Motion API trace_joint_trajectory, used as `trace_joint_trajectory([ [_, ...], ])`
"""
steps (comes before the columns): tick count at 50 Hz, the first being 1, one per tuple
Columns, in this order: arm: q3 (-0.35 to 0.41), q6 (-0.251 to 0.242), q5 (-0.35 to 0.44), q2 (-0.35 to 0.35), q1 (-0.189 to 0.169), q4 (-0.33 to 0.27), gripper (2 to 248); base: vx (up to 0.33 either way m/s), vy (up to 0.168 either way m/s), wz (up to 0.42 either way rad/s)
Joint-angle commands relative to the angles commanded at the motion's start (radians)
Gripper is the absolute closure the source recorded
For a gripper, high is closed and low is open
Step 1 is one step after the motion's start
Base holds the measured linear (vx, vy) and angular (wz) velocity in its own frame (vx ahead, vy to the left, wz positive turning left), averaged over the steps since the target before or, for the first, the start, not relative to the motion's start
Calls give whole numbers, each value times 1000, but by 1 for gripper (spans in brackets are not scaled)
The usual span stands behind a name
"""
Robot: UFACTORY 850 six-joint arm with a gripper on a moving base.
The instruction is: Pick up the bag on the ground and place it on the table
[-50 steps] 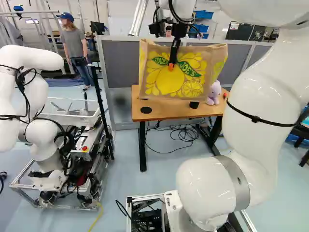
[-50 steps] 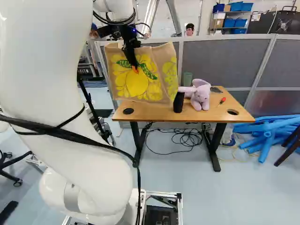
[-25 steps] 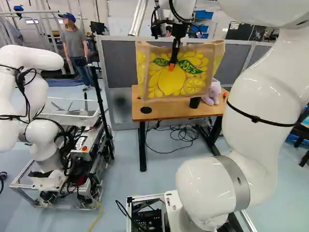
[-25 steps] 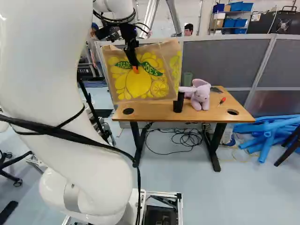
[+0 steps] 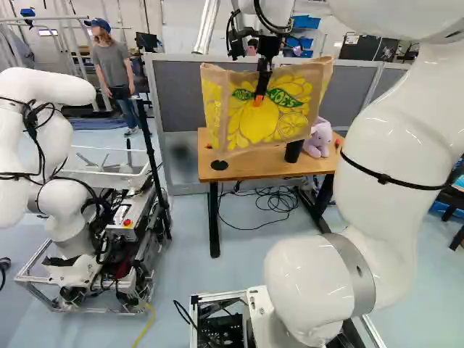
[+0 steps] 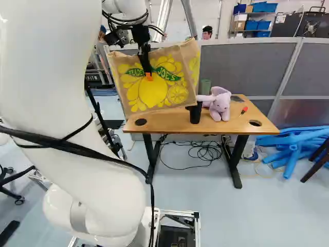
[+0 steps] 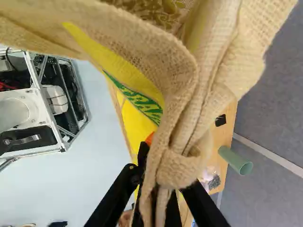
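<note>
Bag (image 5: pixel 261 119) up in the air, gripper (image 5: pixel 258 97) clenched on its cloth near the rim. In the wrist view bunched tan fabric sits between the two fingers, and an orange pad (image 6: pixel 149 76) presses the printed face in the base views. Bag is upright, mouth up, printed face toward the base cameras. Wider than tall; long axis runs side to side, roughly along the table's (image 6: pixel 236 122) near edge, but tipped: right end higher, left end lower in both base views. Both base views show it against the worktop's left part, left end reaching past the near left corner in the right base view. Can't tell if it's directly over the worktop or short of it.

Print: yellow lemon artwork on tan, green leaf shapes with lettering across the upper middle of the face, more lettering running up the narrow side panel in the left base view. Leaf lettering also shows in the wrist view, slanted.

On the worktop: black cup (image 6: pixel 195 113), partly behind the bag's lower right corner; green cup (image 6: pixel 205 86) behind it, toward the far edge; pink plush toy (image 6: pixel 221 105) beside the black cup; red-handled screwdriver (image 6: pixel 243 110) between plush and right edge, lying diagonally.
</note>
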Motion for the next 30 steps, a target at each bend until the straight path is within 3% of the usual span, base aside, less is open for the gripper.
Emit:
trace_joint_trajectory([
  [30,-45,0,0,-41,13,0,228,0,0,0],
])
